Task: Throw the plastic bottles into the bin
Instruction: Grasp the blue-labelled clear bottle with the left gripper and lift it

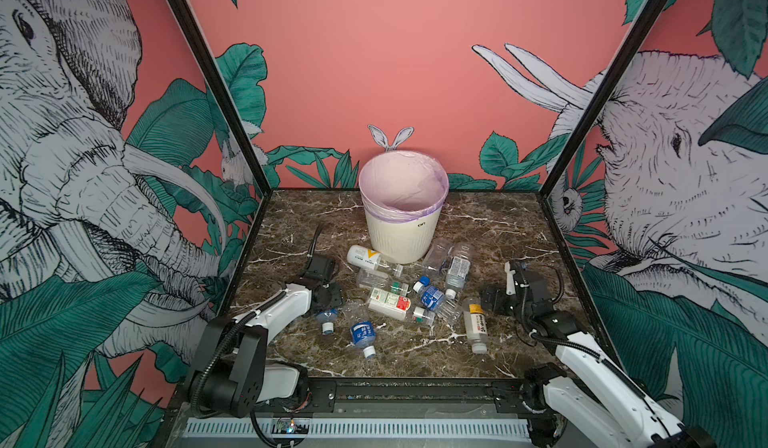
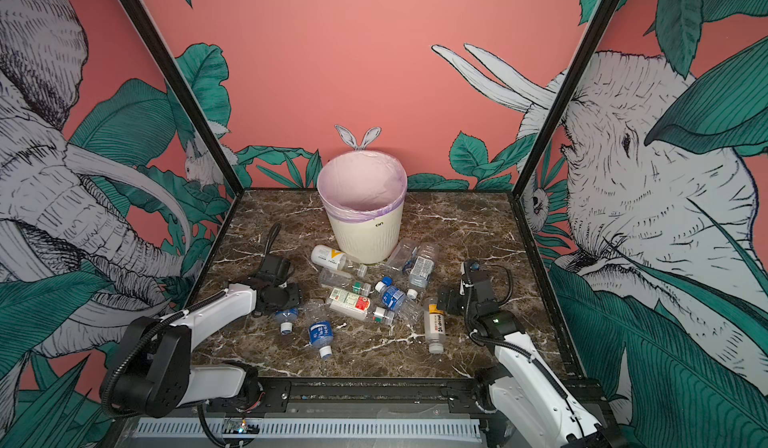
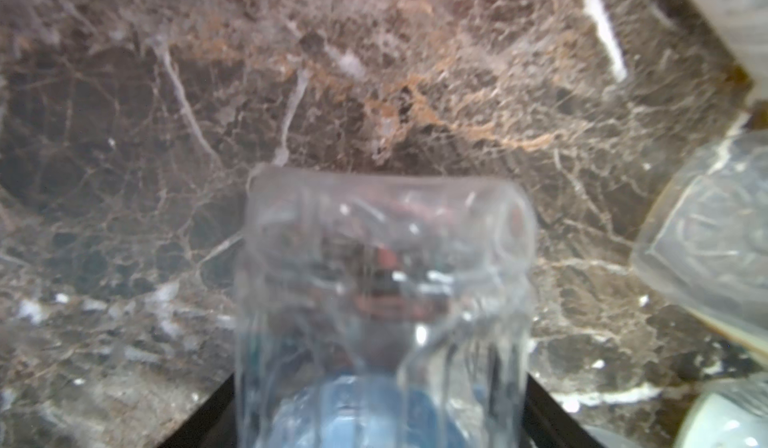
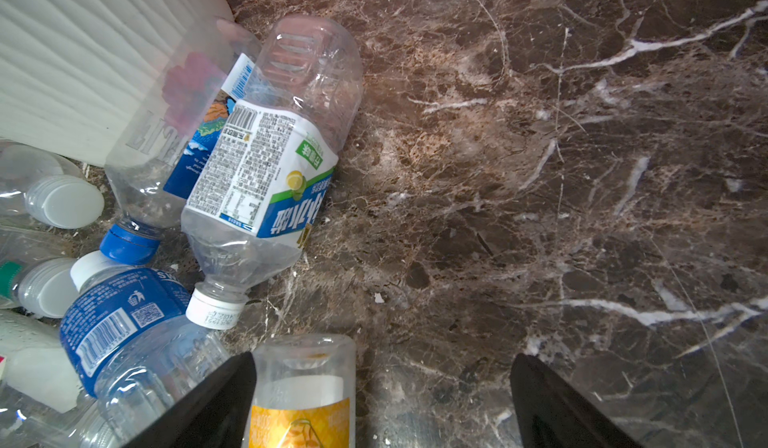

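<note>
Pressed close to the left wrist lens, a clear blue-labelled bottle (image 3: 382,284) sits between the jaws of the left claw (image 3: 380,383). Its long axis is in line with them and its base pokes past the tips. The jaws lie flush on both sides, but whether they truly clamp it I cannot tell. In a top view its cap faces the front edge of the desk (image 1: 498,226) and the bin (image 1: 401,234) stands behind and to the right, so the carry likely goes back and up over the rim. The right claw (image 4: 384,358) gapes, released, with a yellow-labelled bottle (image 4: 303,383) just inside one jaw. The other plastic bottles (image 1: 390,302) lie heaped between both claws.
</note>
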{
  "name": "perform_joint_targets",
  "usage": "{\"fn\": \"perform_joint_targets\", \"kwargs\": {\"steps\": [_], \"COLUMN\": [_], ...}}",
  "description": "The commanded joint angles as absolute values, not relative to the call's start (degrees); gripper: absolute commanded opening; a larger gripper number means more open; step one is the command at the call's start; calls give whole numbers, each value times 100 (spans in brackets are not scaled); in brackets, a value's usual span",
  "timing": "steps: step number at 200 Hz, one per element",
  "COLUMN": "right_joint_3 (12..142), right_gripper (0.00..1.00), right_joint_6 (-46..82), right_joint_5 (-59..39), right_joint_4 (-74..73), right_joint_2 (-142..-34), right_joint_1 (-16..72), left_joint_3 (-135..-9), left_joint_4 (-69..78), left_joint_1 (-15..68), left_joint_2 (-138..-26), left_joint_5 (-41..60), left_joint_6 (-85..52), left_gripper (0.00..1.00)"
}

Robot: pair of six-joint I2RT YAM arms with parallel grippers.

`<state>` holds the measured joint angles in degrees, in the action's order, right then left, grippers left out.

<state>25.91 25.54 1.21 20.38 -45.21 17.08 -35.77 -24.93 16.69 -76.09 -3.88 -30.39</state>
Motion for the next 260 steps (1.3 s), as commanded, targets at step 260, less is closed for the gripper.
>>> {"fn": "perform_joint_targets", "kwargs": {"steps": [260], "right_joint_3": [2505], "right_gripper": [95], "right_joint_6": [2650], "right_joint_5": [137], "right_joint_4": [1944], "right_joint_2": [-4227], "right_joint_1": [1688], "left_joint_3": [-3987], "left_joint_4": [-3064], "left_joint_1": [1503], "left_joint_2": [-7094], "left_joint_5": [-76], "left_joint_6": [-1988], "left_gripper": [47]}}
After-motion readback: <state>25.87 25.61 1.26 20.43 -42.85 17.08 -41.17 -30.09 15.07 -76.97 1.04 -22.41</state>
